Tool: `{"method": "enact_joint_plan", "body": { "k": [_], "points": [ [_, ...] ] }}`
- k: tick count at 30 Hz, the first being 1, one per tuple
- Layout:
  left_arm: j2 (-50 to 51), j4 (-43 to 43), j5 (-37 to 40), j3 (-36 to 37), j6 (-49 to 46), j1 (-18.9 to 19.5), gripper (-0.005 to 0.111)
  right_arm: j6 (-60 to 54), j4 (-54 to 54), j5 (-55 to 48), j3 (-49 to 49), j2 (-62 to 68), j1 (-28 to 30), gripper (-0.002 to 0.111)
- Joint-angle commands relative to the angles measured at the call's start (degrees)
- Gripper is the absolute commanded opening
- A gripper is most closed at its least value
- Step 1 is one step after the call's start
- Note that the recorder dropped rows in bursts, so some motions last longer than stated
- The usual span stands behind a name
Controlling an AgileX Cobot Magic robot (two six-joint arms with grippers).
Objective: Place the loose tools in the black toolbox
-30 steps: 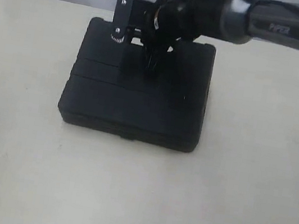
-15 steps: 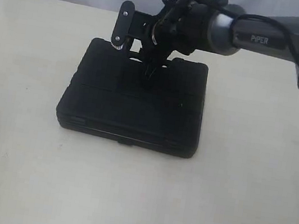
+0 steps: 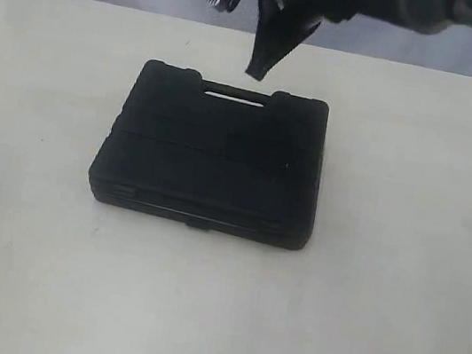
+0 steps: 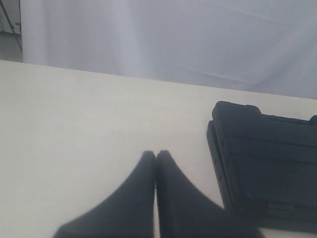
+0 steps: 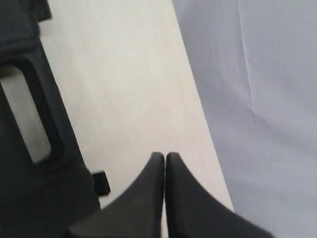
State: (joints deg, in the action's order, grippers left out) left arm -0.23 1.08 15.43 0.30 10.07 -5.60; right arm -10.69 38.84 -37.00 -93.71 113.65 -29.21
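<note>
Black toolbox [image 3: 213, 151] closed on desk [image 3: 377, 307]
My right pincer [image 3: 256, 72] hangs at its 12 o'clock, pinched together, empty; clipping the handle could spring an unlatched lid

The toolbox [image 3: 212, 160] is plain matte black, the table [image 3: 394, 310] pale cream, the curtain [image 4: 173, 39] behind whitish grey, and the left gripper [image 4: 155, 154] and right gripper [image 3: 256, 72] are black too.

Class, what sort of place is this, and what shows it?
Probably a robotics lab bench: cream tabletop, plain pale curtain behind, and the right robot gripper by a closed black plastic toolbox.
</note>
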Motion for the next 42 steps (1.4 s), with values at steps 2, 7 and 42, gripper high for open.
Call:
{"method": "enact_joint_plan", "body": {
  "k": [2,7,42],
  "points": [
    [0.2,-0.2,0.1,-0.3,0.1,-0.3,0.0,-1.6,-7.9,-15.4,-0.1,-10.4,0.3,-0.001],
    [0.2,-0.2,0.1,-0.3,0.1,-0.3,0.0,0.7,-20.8,-20.5,4.4,-22.7,0.2,-0.001],
    [0.2,-0.1,0.1,-0.3,0.1,-0.3,0.0,23.2,-33.0,14.0,53.0,-66.6,-13.0,-0.001]
  ]
}}
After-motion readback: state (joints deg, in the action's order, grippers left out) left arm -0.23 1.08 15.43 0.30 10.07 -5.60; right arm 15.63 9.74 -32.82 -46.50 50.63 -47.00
